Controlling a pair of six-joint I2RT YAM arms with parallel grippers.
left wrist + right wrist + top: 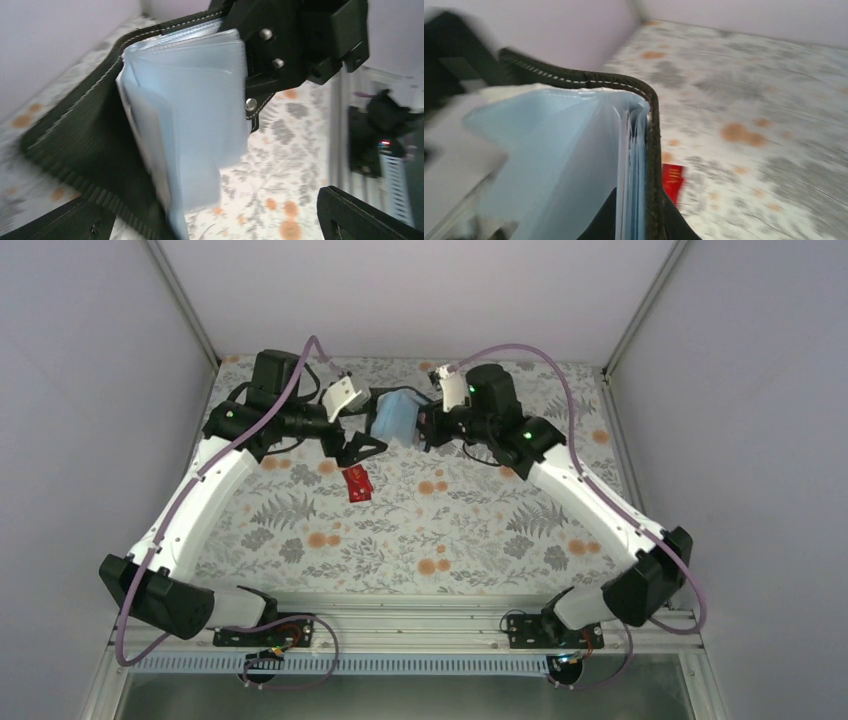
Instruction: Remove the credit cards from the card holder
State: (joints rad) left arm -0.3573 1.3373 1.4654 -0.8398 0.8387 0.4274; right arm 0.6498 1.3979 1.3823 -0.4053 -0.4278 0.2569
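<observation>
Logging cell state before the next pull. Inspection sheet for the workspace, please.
Surface: floral table cover, lying flat.
Job's things: card holder held up and open, blue sleeves showing; one red credit card on the cover.
Clutter: nothing seen.
Grippers: right gripper clamped on the holder; left gripper open beside it.
Cables: purple cable along each arm.
Surroundings: pale walls, metal frame posts.

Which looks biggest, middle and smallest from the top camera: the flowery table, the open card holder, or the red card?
Largest: the table.
Middle: the card holder, spread open.
Smallest: the red card, by a clear margin.
</observation>
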